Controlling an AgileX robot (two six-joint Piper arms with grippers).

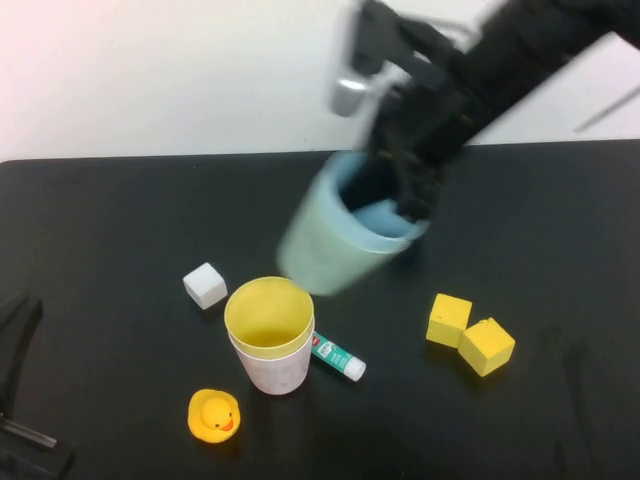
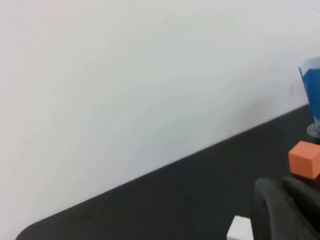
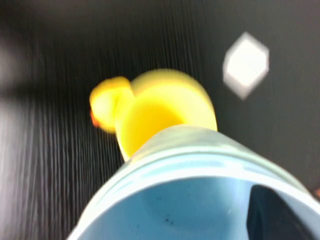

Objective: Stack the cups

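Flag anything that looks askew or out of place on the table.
The nested green and blue cups hang tilted in the air, pinched at the rim by the right gripper, not yet over the yellow-in-pink stack. The left gripper sits shut at the table's near-left edge. Nothing is spilled or damaged.

The right arm is built of matte black segments, with a silver-grey cylindrical fitting mounted near its wrist. The right tool is finished in black. The left tool is seen as black, rounded, rubbery shapes.
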